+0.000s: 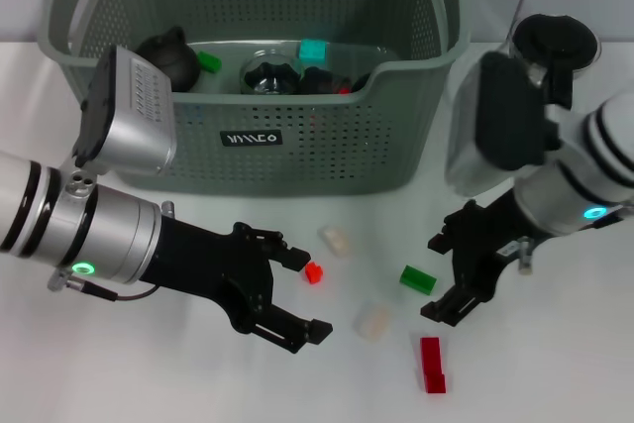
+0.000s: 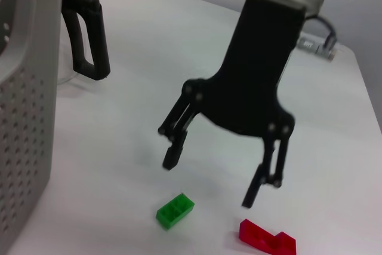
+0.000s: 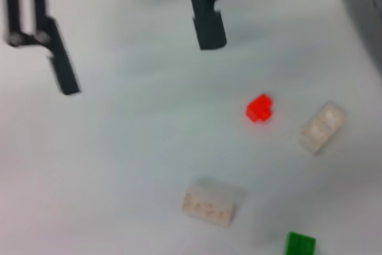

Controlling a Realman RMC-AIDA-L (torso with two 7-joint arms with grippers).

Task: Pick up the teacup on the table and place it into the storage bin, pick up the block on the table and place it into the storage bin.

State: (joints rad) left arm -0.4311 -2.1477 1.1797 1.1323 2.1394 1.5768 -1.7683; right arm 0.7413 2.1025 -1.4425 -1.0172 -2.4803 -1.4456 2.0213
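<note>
We see the left gripper (image 1: 297, 294) low over the white table (image 1: 555, 383), fingers spread and holding nothing, with the small red block (image 1: 314, 271) lying just beside its upper fingertip; the right gripper (image 1: 448, 276) hovers on the other side of the scattered pieces, fingers likewise spread and empty, with the green block (image 1: 417, 278) just beside it. Between the two grippers lie two pale translucent blocks (image 1: 334, 240), one near the bin and one lower down (image 1: 372, 319); a longer red block (image 1: 430, 364) sits nearest the table's front edge. The storage bin (image 1: 297, 160) stands at the back of the table and holds a dark round pot-like item (image 1: 170, 56), a small green block (image 1: 209, 61), a teal block (image 1: 313, 51) and a dark glassy object (image 1: 272, 74); whether the latter is the teacup we cannot tell. A glass carafe with black lid (image 1: 550, 47) stands beside the bin's right wall, behind the right arm.
</note>
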